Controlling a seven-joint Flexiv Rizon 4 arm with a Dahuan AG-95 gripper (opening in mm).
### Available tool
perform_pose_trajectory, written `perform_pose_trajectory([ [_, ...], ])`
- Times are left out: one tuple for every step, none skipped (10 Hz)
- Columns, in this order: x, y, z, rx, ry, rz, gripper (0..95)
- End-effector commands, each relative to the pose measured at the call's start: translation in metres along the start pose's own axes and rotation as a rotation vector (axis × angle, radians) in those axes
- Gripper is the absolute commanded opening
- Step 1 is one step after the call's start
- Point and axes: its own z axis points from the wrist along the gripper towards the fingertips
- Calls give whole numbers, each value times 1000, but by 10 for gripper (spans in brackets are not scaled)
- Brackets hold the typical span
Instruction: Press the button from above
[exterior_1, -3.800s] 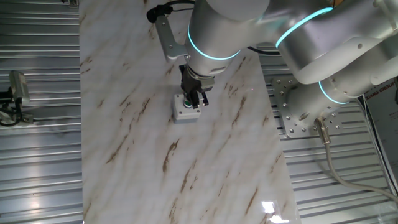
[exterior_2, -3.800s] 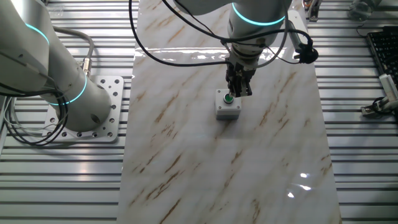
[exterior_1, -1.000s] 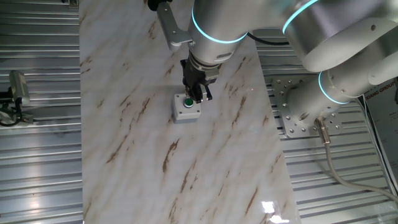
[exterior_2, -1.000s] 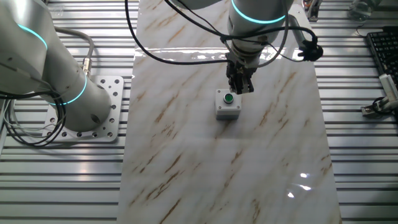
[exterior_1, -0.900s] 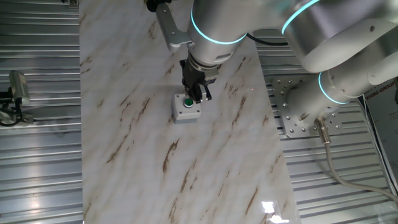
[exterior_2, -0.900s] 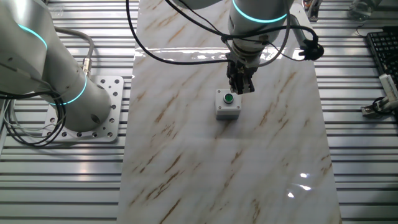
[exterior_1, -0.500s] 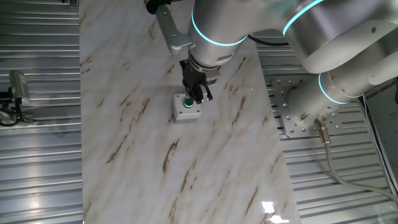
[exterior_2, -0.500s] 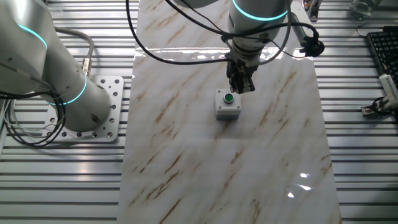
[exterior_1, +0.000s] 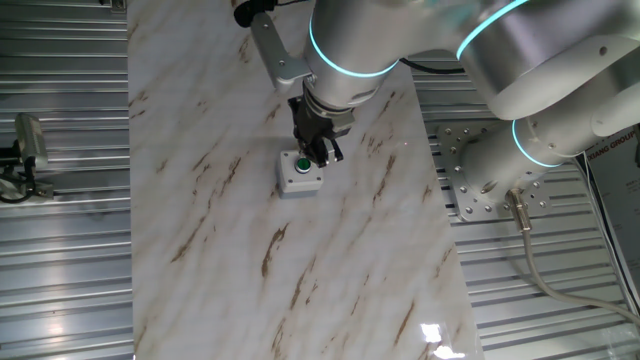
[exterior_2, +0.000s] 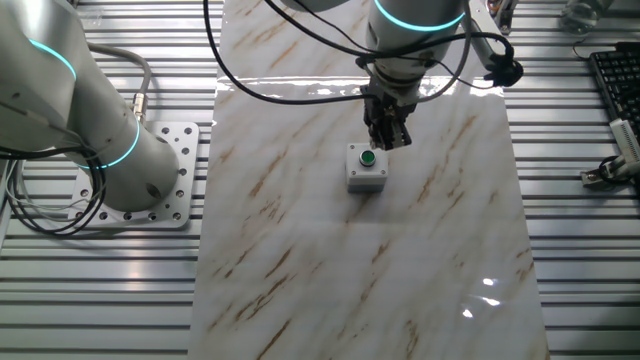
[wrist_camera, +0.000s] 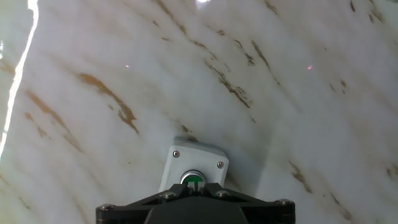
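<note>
The green push-button (exterior_2: 368, 158) sat in its grey box (exterior_2: 366, 170) mid-table; the gripper (exterior_2: 387, 138) hung at its 1 o'clock, apart. The fingers were closed. Whether a press was done is not shown; realigning and descending remained.

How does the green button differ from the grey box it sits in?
The button is round and green; the box is square-topped and light grey. The button is much smaller, filling only the middle of the box's top. The box has screws at its corners; the button shows none. Both sit on the marble tabletop.
</note>
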Motion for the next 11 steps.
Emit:
perform_pose_trajectory([
  [1,0,0,2,2,-9,0],
  [1,0,0,1,3,-18,0],
  [1,0,0,-1,5,-26,0],
  [1,0,0,-2,6,-30,0],
  [1,0,0,-5,7,-35,0],
  [1,0,0,-6,9,-40,0],
  [1,0,0,-7,11,-45,0],
  [1,0,0,-7,10,-50,0],
  [1,0,0,-7,10,-52,0],
  [1,0,0,-7,12,-55,0],
  [1,0,0,-6,13,-55,0],
])
